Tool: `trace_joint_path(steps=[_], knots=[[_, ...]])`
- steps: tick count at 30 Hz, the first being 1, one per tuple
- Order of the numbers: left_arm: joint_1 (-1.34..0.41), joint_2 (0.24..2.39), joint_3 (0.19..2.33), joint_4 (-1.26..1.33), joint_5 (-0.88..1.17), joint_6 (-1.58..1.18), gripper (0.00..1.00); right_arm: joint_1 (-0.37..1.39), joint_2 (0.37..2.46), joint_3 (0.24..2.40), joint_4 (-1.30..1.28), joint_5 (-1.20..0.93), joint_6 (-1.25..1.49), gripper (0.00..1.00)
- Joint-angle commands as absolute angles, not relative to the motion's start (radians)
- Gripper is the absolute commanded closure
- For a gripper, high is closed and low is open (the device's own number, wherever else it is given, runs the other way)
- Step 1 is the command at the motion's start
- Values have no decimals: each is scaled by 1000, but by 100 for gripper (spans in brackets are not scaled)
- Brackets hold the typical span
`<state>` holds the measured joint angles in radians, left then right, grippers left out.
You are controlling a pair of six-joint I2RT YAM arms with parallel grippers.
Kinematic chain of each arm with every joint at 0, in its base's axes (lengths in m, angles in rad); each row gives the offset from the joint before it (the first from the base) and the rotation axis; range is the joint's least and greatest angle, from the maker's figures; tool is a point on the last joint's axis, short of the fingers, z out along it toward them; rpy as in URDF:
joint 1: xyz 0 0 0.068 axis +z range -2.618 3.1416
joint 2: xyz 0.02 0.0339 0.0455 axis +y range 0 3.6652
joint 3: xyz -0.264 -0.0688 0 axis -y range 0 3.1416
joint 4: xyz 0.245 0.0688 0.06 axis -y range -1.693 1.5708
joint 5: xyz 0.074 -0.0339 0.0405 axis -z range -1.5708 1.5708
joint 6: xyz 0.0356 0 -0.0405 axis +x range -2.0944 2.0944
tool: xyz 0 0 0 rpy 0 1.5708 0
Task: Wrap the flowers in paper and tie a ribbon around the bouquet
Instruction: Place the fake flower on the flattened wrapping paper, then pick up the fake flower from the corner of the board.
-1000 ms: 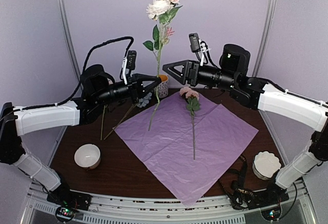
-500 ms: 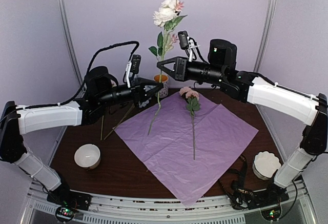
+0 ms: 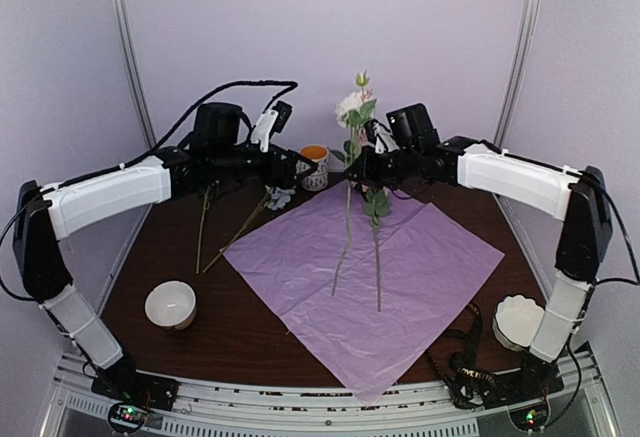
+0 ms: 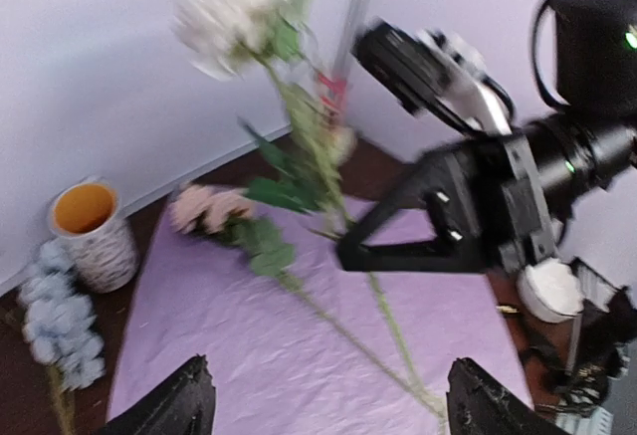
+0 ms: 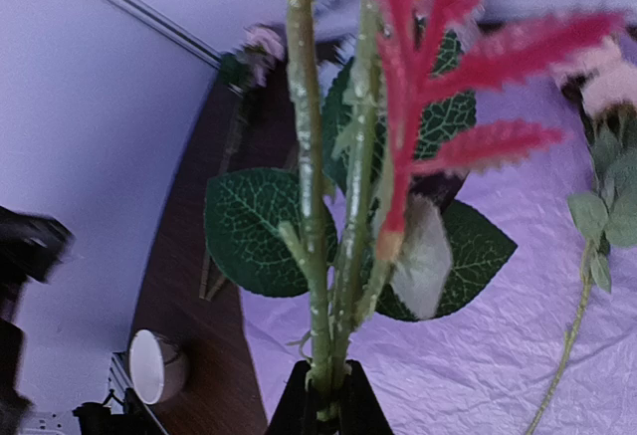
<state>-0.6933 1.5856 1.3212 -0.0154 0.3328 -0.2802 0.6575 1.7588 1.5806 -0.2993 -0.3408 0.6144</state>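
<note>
While the left gripper (image 3: 298,163) gapes empty, the right gripper (image 3: 351,170) clamps the flowers (image 3: 350,109) by their stem.
Upright at 12 o'clock, seemingly for lowering onto the paper (image 3: 420,257).

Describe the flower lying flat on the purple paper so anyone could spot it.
Find the big lilac paper spread diamond-wise on the dark table. A single flower lies flat along its middle, head at the far corner. Its pale pink blooms set it apart from the white-headed stem held in the right gripper.
</note>
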Motion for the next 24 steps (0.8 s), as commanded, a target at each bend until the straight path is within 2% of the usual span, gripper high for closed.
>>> trace_joint_path(steps=[1, 7, 10, 13, 16, 20, 21, 23, 24], knots=[[-525, 1761, 1481, -510, 58, -219, 17, 624, 1931, 1566, -536, -357, 663, 100], [-393, 1933, 1510, -573, -70, -185, 19, 608, 2023, 1577, -582, -229, 657, 100], [-387, 2047, 1609, -673, -116, -125, 19, 607, 2043, 1602, -644, -161, 642, 89], [-386, 2117, 1666, -705, -122, -100, 23, 610, 2010, 1594, -677, -106, 629, 72], [-381, 2158, 1694, -700, -86, -88, 36, 612, 1945, 1560, -689, -62, 616, 66], [-380, 2182, 1704, -696, 3, -67, 48, 614, 1875, 1538, -712, -41, 595, 64], [-380, 2189, 1706, -696, 0, -64, 54, 614, 1863, 1534, -717, -40, 593, 64], [-379, 2204, 1713, -703, -19, -60, 74, 614, 1844, 1527, -720, -36, 590, 64], [-378, 2208, 1714, -705, -23, -61, 79, 614, 1836, 1526, -722, -34, 588, 64]])
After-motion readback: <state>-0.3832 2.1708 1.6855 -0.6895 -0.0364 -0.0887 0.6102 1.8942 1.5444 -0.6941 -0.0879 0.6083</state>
